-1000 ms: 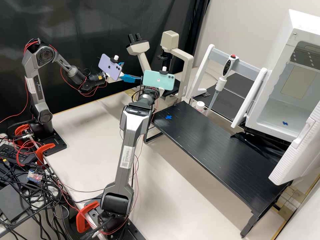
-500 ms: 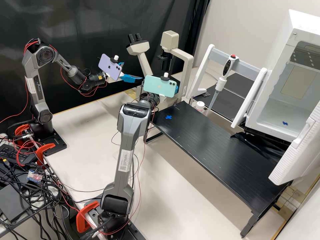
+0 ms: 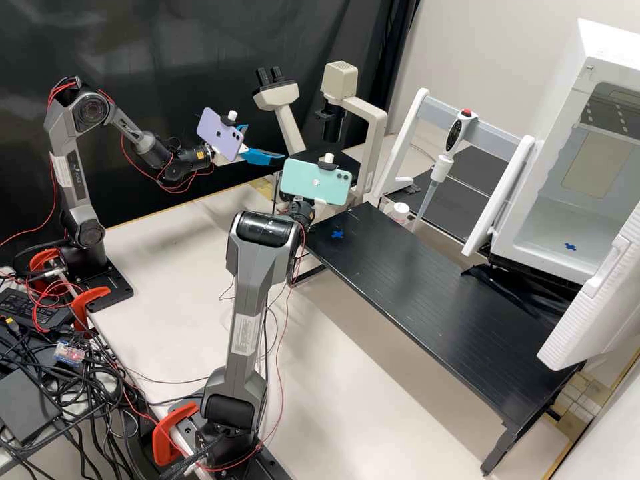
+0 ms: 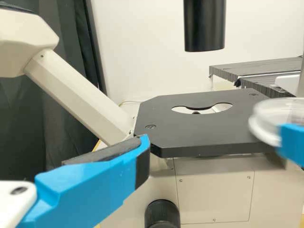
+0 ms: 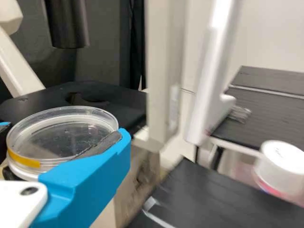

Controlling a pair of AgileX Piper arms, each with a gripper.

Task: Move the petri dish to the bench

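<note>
Right pincer (image 3: 320, 201): we record it closed on the petri dish (image 5: 57, 137), near one end of the tabletop (image 3: 433, 293).
Petri dish: clear, roughly level, yellow strip on its side; we find it between the blue fingers (image 5: 88, 185), near the microscope stage (image 4: 204, 128).
Tabletop: black, raised; we note a blue cross (image 3: 337, 235) near the end by the right pincer.
Left pincer (image 3: 265, 141): wide, fingers apart, near the microscope (image 3: 378, 127).
White-lidded container (image 3: 400, 212): just beyond the tabletop's far edge.
Pipette (image 3: 452, 137): tilted, tip down, against a white-and-grey stand (image 3: 493, 135).
White cabinet (image 3: 533, 230): door open; we see another blue cross inside, on its floor.
</note>
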